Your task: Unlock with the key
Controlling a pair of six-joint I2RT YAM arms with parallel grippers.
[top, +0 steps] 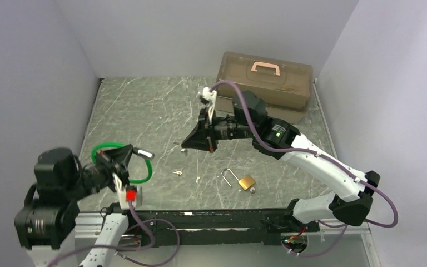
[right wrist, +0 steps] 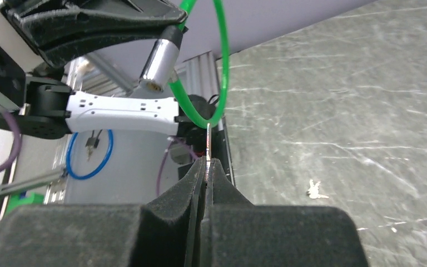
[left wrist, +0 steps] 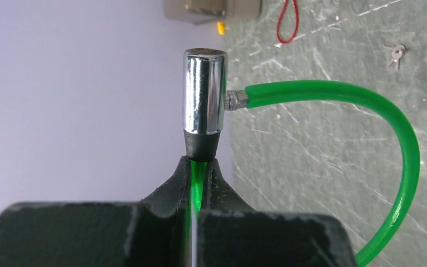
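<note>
Top view: cable lock [top: 123, 162] held off the tabletop [top: 144, 111] at about 8 o'clock, in the left claw [top: 119, 157].

Look: chrome barrel [left wrist: 204, 92], polished, with a black collar at its base. A glossy green cable [left wrist: 367, 100] leaves the barrel's side through a small metal ferrule.

Left claw [left wrist: 197, 167]: pads pressed together on the green cable just under the black collar. I read this as a firm pinch with no gap.

Barrel axis:
- left wrist view: upright on the 6–12 line, free end at 12. The cable exits at 3 and arcs round to about 5
- top view: long axis close to the 9–3 line, free end towards 3
- right wrist view: barrel [right wrist: 158, 61] tilted, end face turned to about 7, with a small dark socket in that face. I cannot make out the keyway

Right claw [right wrist: 207, 167]: clamped narrow on a key [right wrist: 207, 142]. Only a thin blade shows, rising to 12 out of the pads, its tip by the lower bend of the green loop [right wrist: 222, 67]. I cannot tell touching from just apart.

In the top view the right claw [top: 192, 143] sits near centre, at 3 o'clock from the barrel and well apart.

Also on the tabletop: brass padlock [top: 246, 182], shackle swung out, at 5 o'clock; small loose keys [top: 177, 172] near centre; brown case [top: 264, 80] at 1 o'clock
</note>
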